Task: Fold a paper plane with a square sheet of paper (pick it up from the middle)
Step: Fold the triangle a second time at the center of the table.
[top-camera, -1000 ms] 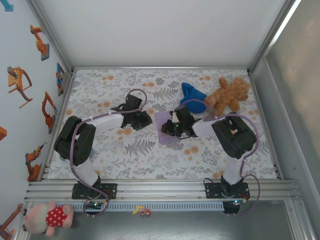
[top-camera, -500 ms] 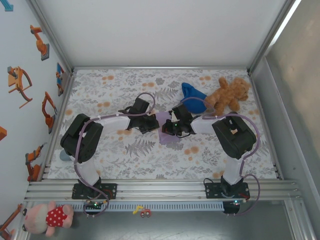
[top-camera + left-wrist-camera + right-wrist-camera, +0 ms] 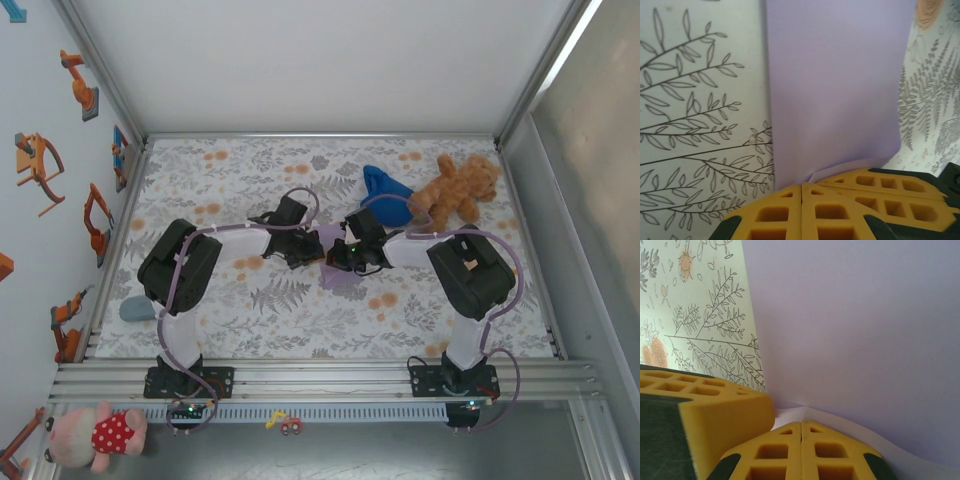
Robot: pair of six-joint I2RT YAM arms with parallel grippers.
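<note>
— Where does the square sheet of thin lavender-purple paper (image 3: 345, 278) lie?

— Mid-worktop, on the leaf-and-flower patterned worktop (image 3: 230, 300), between the two arms, whose ends meet over it. The left gripper (image 3: 303, 252) comes at it from the left and the right gripper (image 3: 340, 258) from the right, just beside each other.

— And the fingers?

— In the left wrist view, the left arm's yellow fingers (image 3: 775, 210) are pressed together, tips at the sheet's near edge, which curls up slightly there. In the right wrist view, the right arm's yellow fingers (image 3: 830, 450) are also pressed together at an edge whose pale underside shows. Neither view settles whether paper is caught between the tips.

— Anything else nearby?

— A crumpled deep blue cloth (image 3: 383, 185) lies behind the sheet, touching a brown teddy bear (image 3: 455, 190) at the far right.
</note>
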